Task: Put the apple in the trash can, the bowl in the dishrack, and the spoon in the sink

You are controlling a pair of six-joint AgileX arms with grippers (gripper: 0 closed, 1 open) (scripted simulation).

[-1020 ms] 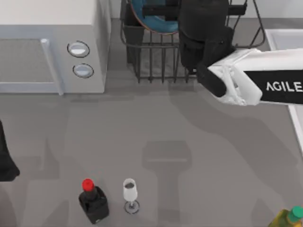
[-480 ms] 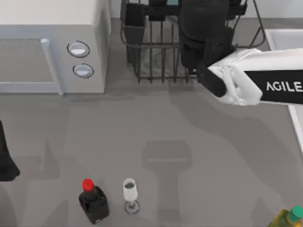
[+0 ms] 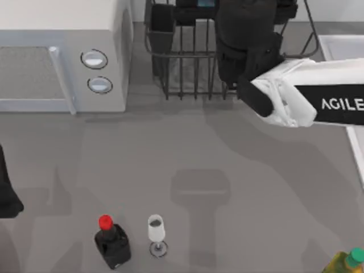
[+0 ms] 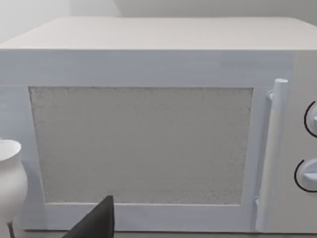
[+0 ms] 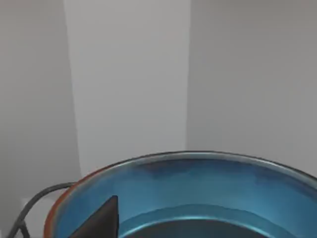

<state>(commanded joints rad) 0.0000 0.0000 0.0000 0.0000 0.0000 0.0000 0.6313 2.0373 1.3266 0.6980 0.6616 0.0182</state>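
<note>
The deep-blue bowl (image 5: 198, 188) with its reddish-brown rim lies close under my right wrist camera. In the top view a blue sliver of the bowl (image 3: 207, 3) shows at the back of the black wire dishrack (image 3: 187, 74). My right gripper (image 3: 244, 23) hangs over the rack's right part, open, with one dark fingertip (image 5: 101, 220) in front of the bowl. The white-rimmed sink (image 3: 341, 45) lies at the right edge. My left gripper (image 3: 5, 193) is parked at the table's left edge, open. The apple, the spoon and the trash can are out of view.
A white microwave (image 3: 57, 57) stands at the back left, next to the rack. Near the front edge stand a black bottle with a red cap (image 3: 111, 242), a wine glass (image 3: 156, 232) and a yellow-green bottle (image 3: 347, 263). A white vase (image 4: 10, 183) stands beside the microwave.
The bowl, tilted and plainly seen in the rack a second ago, has dropped toward the back, leaving a blue sliver. My right arm has barely shifted. The left arm is still.
</note>
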